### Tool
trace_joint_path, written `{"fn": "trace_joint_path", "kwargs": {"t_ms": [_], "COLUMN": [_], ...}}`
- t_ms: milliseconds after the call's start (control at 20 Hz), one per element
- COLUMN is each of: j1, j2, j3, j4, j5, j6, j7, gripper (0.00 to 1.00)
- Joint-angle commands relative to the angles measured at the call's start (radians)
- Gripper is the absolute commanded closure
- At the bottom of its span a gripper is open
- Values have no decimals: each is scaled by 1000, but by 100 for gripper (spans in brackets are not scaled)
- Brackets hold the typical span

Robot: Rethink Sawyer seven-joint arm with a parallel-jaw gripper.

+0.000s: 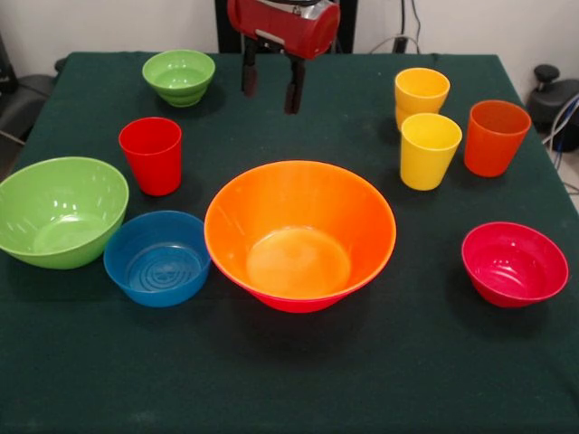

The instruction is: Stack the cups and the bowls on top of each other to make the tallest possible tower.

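Front view: I see the gripper [271, 83] hanging above the dark green table [289, 389] with its two fingers apart and nothing between them. In the middle stands the large orange bowl [299, 231], orange inside and pink-red outside. The small blue bowl [157, 258] touches the medium green bowl [61, 211]. The red cup [151, 155] and the small green bowl [179, 76] stand behind them. Two yellow cups [422, 93] [430, 149], the orange cup [495, 136] and the small red bowl [514, 263] stand on the other side.
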Motion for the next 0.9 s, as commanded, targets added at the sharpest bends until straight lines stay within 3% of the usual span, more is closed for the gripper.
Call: {"fn": "trace_joint_path", "kwargs": {"t_ms": [50,550,700,900], "j1": [-4,-20,-19,7], "j2": [87,137,148,126], "j3": [112,163,159,123], "j4": [-132,-218,-228,-168], "j5": [-35,-49,-41,-14], "j6": [154,211,207,179], "j7": [-162,-248,-207,-86], "gripper": [0,0,0,0]}}
